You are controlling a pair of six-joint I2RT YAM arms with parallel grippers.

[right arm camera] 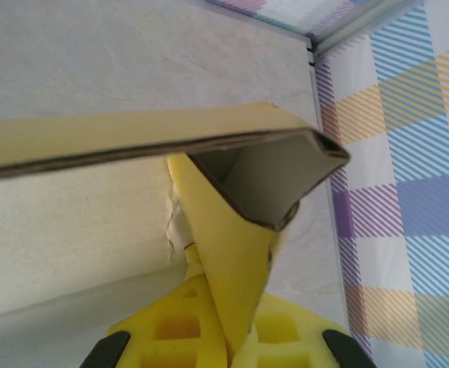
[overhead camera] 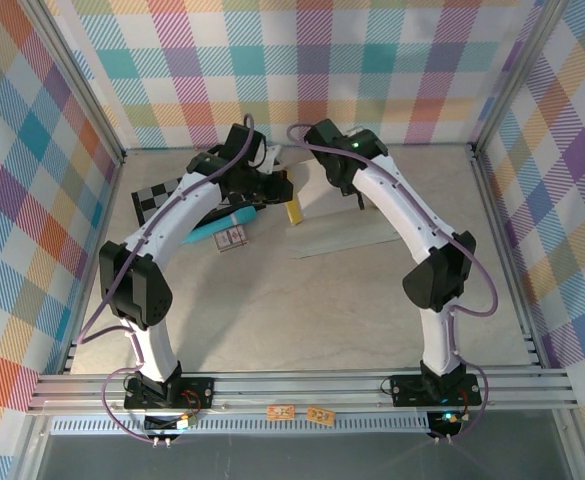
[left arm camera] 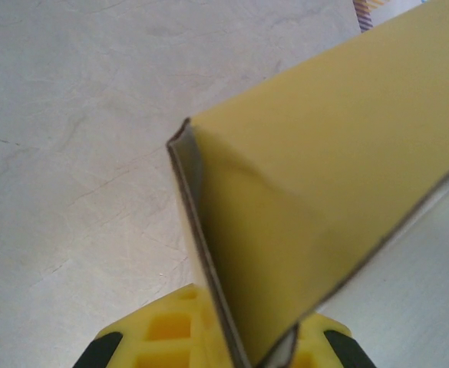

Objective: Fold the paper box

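The paper box (left arm camera: 324, 176) is held up between the two grippers over the far middle of the table (overhead camera: 272, 320); whether any part of it touches the surface, I cannot tell. The left gripper (left arm camera: 243, 349) is clamped tight on one edge of the yellow cardboard, which rises from its fingers as a folded, creased wall. The right gripper (right arm camera: 236, 341) is likewise pinched closed on a flap, with the box's open, grey-lined end just above it. From overhead the box is a wide whitish-grey sheet with a yellow flap at the left gripper, but that view adds the checkered board (overhead camera: 157, 200) and the teal tube (overhead camera: 230, 218), lying off to the left.
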